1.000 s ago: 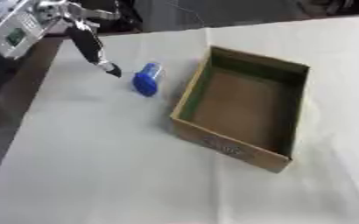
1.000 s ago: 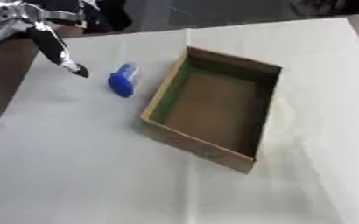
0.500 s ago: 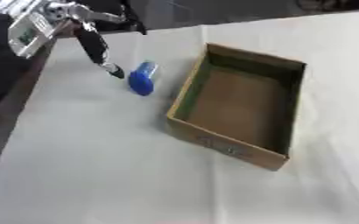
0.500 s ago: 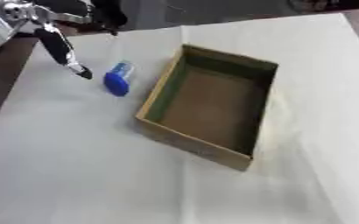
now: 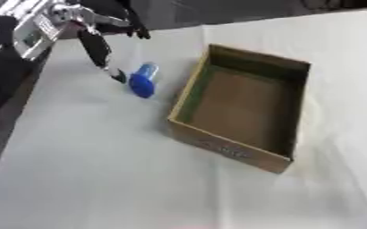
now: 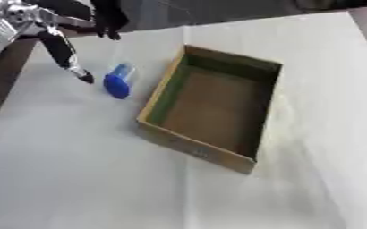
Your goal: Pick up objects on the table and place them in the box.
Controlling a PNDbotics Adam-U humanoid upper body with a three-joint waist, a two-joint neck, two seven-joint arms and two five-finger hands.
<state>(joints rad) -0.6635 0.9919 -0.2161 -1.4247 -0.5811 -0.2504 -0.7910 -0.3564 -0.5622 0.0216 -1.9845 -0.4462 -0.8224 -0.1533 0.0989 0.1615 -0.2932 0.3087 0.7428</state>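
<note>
A small blue bottle-like object lies on its side on the white table, just left of the open cardboard box. The box holds nothing that I can see. My left hand comes in from the upper left. One straight finger points down with its tip just left of the blue object, close beside it; whether it touches I cannot tell. Other fingers spread out toward the right above the object. The hand is open and holds nothing. My right hand shows in neither view.
The white table cover stretches wide below and left of the box. The table's left edge runs diagonally near my left arm, with dark floor beyond. Dark shapes lie past the far edge.
The camera has shifted a little, so the whole scene sits slightly differently. My left hand stays by the blue object, its fingertip a bit closer to it. The object and box have not moved.
</note>
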